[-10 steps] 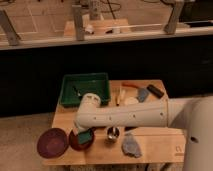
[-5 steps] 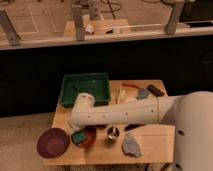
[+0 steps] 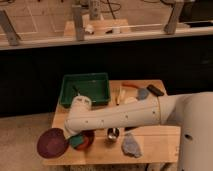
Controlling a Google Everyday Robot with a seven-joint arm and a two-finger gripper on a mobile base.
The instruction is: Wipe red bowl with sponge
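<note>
Where hand point(image 3: 76, 141) (shut) meets sponge point(image 3: 77, 141) — red bowl point(image 3: 86, 140).

The counter point(image 3: 160, 142) was pale matt wood; the red bowl point(image 3: 88, 140) looked glossy, the green tray point(image 3: 85, 89) smooth plastic, the grey-blue cloth point(image 3: 131, 145) soft.

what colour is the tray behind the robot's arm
Green tray, clearest in the camera view; the arm's gripper, shut, is down at the red bowl.
</note>
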